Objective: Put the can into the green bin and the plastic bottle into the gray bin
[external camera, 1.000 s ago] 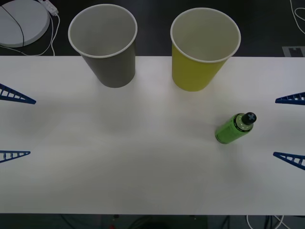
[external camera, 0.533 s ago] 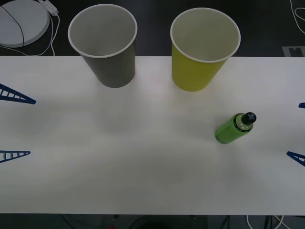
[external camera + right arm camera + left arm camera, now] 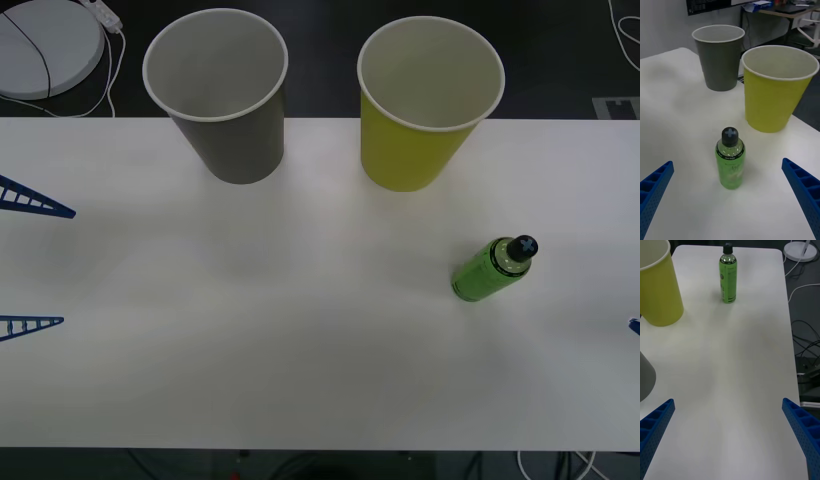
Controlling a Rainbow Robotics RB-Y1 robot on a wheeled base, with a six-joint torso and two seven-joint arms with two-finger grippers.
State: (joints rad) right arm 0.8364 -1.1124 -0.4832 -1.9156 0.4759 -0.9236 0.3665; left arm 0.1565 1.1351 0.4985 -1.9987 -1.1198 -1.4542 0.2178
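Observation:
The plastic bottle [image 3: 491, 269] stands upright on the white table, right of centre, black cap on top. At the back stand the gray bin [image 3: 224, 98] on the left and the green bin [image 3: 424, 104] on the right, both upright with white insides. The can is out of view. My left gripper [image 3: 32, 264] is open at the table's left edge, far from the bottle [image 3: 728, 276]. My right gripper [image 3: 727, 165] is open, high above the table and short of the bottle [image 3: 730, 165]; the green bin [image 3: 777, 89] and gray bin [image 3: 718, 56] stand behind it.
Wide bare tabletop [image 3: 300, 350] lies between the bins and the front edge. A white round device [image 3: 45, 45] with a cable sits off the table at the back left. Cables [image 3: 805, 330] lie on the floor beside the table's edge.
The right gripper has pulled back to the right, its fingers sliding almost out of the front view. The left gripper, the bottle and both bins have not moved.

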